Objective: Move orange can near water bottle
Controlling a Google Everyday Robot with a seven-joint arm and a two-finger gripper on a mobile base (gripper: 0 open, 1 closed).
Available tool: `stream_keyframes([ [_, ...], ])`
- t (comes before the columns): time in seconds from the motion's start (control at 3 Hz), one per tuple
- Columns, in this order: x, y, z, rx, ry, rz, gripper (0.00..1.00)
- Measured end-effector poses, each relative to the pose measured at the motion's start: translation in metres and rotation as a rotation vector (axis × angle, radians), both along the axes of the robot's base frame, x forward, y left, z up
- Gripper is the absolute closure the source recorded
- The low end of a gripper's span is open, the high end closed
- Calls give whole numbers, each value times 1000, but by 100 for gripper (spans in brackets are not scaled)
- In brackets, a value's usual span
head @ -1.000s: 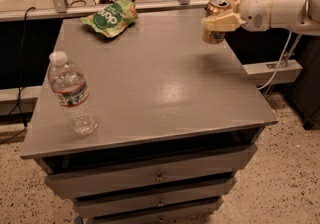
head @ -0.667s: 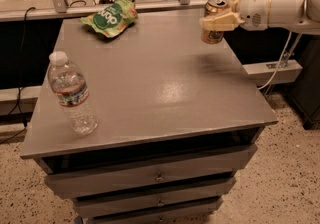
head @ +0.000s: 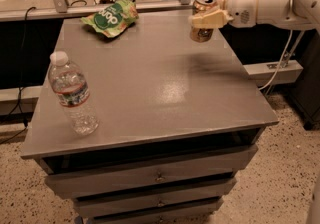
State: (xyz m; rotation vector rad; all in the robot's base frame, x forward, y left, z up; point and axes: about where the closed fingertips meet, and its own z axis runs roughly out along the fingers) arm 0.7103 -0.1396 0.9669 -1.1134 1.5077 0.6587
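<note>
The orange can [head: 202,35] is held in my gripper [head: 206,17], lifted above the back right part of the grey cabinet top [head: 165,83]. The gripper reaches in from the right on a white arm and is shut around the can's upper half. The water bottle [head: 72,93], clear with a white cap and a red-striped label, stands upright near the front left corner, far from the can.
A green snack bag [head: 111,17] lies at the back left of the top. A metal rail runs behind the cabinet. Drawers sit below the front edge. A white cable hangs at the right beside the cabinet.
My gripper has moved the can a little to the left and up over the back right of the top. The bottle and bag have not moved.
</note>
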Motion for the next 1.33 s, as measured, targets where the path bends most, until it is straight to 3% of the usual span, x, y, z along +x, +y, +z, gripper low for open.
stream_keyframes([
  [0.67, -9, 112, 14, 45, 19, 184, 100],
  [1.33, -42, 166, -7, 108, 111, 260, 100],
])
